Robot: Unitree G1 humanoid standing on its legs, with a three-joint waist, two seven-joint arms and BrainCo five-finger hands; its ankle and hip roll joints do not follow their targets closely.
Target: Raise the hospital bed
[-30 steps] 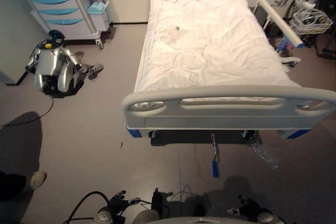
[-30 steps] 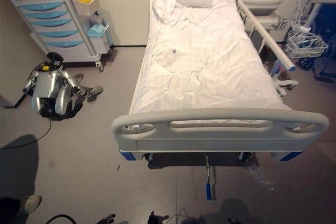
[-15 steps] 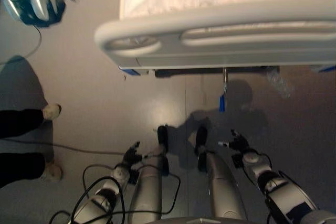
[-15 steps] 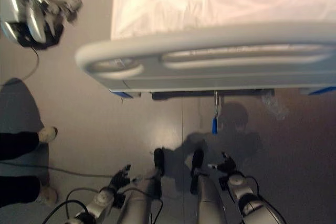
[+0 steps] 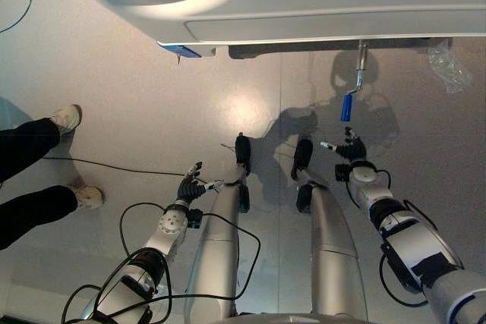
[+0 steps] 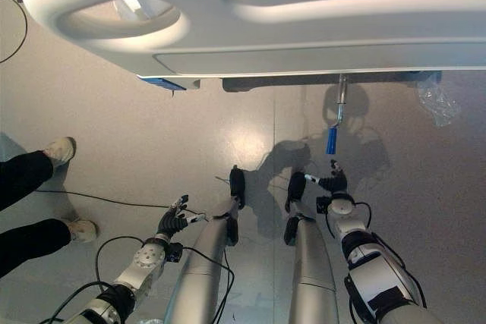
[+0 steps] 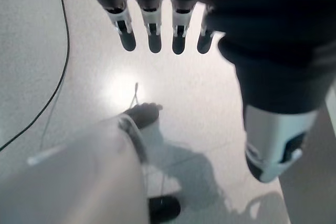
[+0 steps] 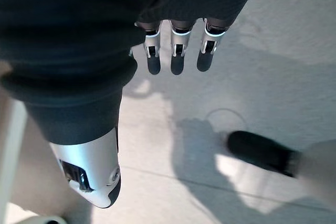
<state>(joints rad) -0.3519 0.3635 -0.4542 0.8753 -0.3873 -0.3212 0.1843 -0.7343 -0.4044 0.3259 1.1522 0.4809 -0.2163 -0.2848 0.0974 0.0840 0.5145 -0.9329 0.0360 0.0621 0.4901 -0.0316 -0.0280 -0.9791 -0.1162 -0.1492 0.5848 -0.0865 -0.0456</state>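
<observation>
While empty and loosely spread, right hand [image 5: 350, 147] is held just below blue-gripped crank handle [image 5: 346, 107] | crank axis points toward it | left hand [image 5: 190, 185], likewise slack, farther off.

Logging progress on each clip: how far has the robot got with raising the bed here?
Early stage. Done: the robot stands at the white plastic footboard, facing the metal crank with a blue grip that hangs beneath it. In hand: the right hand is open just short of the blue grip, not touching it. The left hand hangs open over the grey floor. Left: grasping and turning the crank.
</observation>
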